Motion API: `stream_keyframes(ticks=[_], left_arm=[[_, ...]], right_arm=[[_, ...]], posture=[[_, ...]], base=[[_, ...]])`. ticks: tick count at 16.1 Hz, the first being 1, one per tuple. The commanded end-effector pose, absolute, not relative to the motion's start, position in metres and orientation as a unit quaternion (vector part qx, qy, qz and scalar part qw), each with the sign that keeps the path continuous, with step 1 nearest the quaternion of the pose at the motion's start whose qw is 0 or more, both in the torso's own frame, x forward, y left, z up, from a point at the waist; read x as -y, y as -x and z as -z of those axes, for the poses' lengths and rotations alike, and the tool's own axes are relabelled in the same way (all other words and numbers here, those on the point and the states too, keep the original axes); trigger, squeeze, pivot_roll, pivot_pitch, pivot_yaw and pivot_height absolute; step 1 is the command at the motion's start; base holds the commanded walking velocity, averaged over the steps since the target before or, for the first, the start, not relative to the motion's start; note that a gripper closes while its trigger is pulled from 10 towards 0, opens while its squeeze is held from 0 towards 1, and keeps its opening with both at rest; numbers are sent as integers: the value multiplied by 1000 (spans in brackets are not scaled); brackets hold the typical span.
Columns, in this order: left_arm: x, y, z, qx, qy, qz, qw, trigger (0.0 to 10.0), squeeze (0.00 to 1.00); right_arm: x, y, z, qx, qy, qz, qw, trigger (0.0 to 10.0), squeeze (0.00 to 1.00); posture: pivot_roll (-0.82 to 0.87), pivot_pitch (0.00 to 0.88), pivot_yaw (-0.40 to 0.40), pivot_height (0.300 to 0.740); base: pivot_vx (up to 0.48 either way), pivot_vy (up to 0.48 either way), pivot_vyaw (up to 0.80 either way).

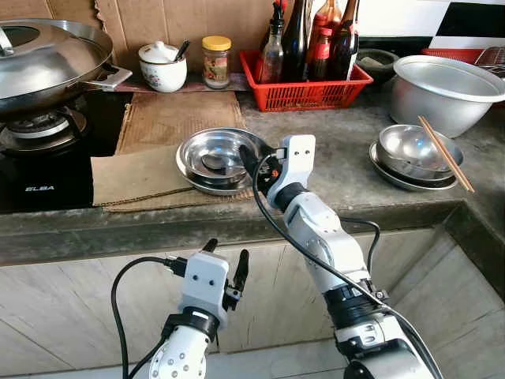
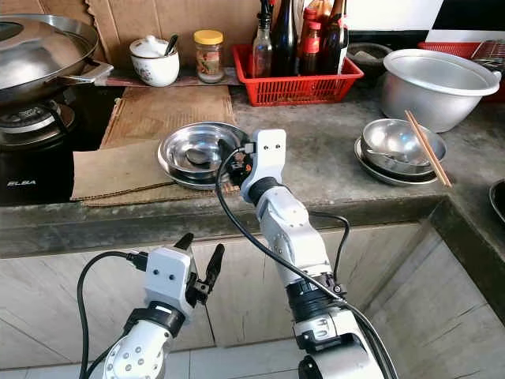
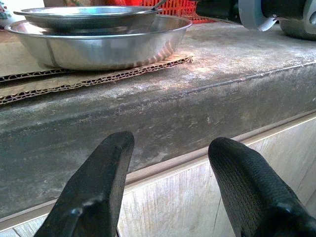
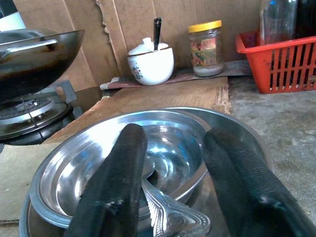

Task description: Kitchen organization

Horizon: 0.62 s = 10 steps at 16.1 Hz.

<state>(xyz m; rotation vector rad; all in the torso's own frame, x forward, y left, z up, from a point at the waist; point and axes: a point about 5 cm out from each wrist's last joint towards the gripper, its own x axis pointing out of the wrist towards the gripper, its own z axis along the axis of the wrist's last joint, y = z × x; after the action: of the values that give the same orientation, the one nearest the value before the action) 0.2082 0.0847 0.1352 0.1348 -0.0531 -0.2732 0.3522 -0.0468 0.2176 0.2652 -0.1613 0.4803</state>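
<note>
A stack of shallow steel bowls [image 1: 207, 180] sits on a cardboard mat [image 1: 158, 118] near the counter's front edge. A metal spoon [image 4: 168, 215] lies inside the top bowl [image 4: 94, 158]. My right gripper [image 1: 251, 162] reaches over the stack's right rim, open, with its fingers either side of the spoon's handle in the right wrist view. It grips nothing. Below the counter edge my left gripper [image 1: 226, 254] hangs open in front of the cabinet, and its wrist view looks up at the bowl stack [image 3: 98, 44].
A lidded wok [image 1: 39, 55] stands on the stove at the left. At the back are a ceramic pot [image 1: 162, 67], a jar [image 1: 216, 61] and a red basket [image 1: 304, 93] of bottles. On the right, chopsticks [image 1: 446, 154] rest on steel bowls [image 1: 410, 150] before a large basin [image 1: 446, 87].
</note>
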Motion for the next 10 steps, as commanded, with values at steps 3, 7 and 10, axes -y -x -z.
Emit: stream_keyframes(ticks=[3, 7, 10], left_arm=[[-82, -206, -139, 33, -64, 140, 988, 10000, 0], [-82, -206, -139, 32, -63, 138, 988, 10000, 0], [-82, -206, -139, 32, -63, 138, 988, 10000, 0]], right_arm=[[30, -352, -231, 95, -145, -257, 951, 3843, 0], [31, -353, -234, 102, -139, -250, 953, 10000, 0], [28, -351, -233, 100, -132, -260, 951, 10000, 0]], posture=[[186, 84, -85, 740], [185, 87, -84, 740], [183, 92, -86, 740]], base=[[0, 0, 0], [0, 0, 0], [0, 0, 0]])
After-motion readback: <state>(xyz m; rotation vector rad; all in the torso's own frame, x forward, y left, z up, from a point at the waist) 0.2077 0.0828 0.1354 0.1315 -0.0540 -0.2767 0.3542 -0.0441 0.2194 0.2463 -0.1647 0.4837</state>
